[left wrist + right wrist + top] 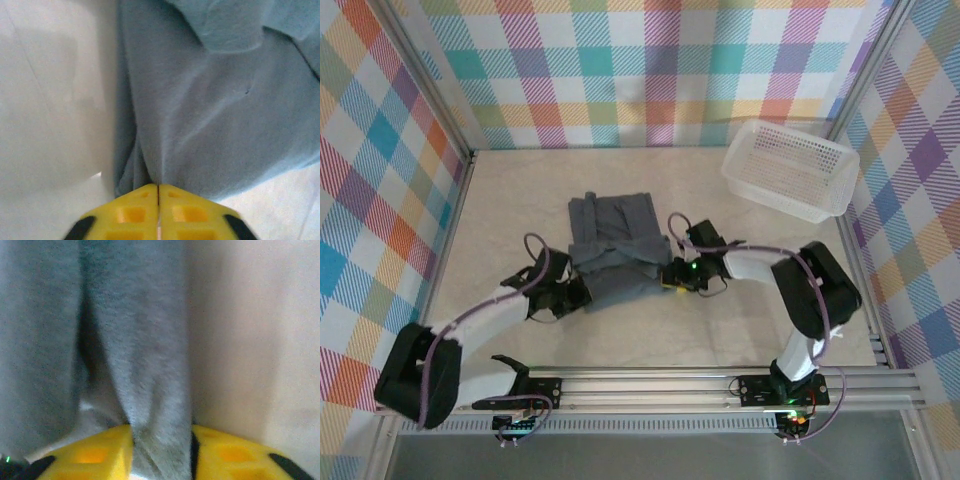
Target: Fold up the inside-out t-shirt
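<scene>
The inside-out t-shirt (615, 240) lies crumpled and partly doubled over in the middle of the table, dark slate-grey. My left gripper (582, 292) sits at its near left corner. In the left wrist view the yellow fingers (135, 210) are pressed together, and my left gripper (158, 186) pinches a fold of the t-shirt (215, 125) at its tips. My right gripper (670, 276) is at the cloth's near right edge. In the right wrist view a thick bunch of the t-shirt (135, 340) runs between the jaws of my right gripper (161, 432), which are partly open around it.
A white mesh basket (790, 168) stands at the back right, tilted against the checked wall. The pale table (510, 200) is walled by checked panels on three sides. The aluminium rail (650, 385) carrying both arm bases runs along the near edge.
</scene>
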Action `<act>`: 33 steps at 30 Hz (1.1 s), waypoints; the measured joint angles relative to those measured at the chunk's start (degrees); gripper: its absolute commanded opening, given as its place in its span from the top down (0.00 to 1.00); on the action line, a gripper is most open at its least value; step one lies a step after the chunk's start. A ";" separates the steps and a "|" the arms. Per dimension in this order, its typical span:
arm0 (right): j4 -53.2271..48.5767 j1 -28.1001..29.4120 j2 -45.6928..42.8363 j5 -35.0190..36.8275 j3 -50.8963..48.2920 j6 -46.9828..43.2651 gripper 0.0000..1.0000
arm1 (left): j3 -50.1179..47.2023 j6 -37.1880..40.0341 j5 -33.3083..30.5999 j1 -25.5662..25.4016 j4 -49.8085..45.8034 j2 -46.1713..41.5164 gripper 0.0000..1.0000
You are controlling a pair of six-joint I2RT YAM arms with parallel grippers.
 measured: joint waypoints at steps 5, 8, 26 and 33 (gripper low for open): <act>-5.97 1.25 -14.95 5.55 -6.60 3.52 0.55 | 0.52 -3.32 -3.06 -2.34 -9.68 -8.63 0.41; -8.52 1.90 -23.19 8.72 -7.13 5.73 0.55 | 3.48 -3.96 -5.90 -1.64 -14.01 -13.20 0.42; 0.59 2.38 -1.64 9.01 5.60 9.92 0.65 | 12.46 0.15 -10.82 6.60 0.13 11.10 0.49; 1.03 2.49 -1.60 7.93 6.34 10.16 0.90 | 12.46 0.39 -10.56 7.54 3.48 13.79 0.42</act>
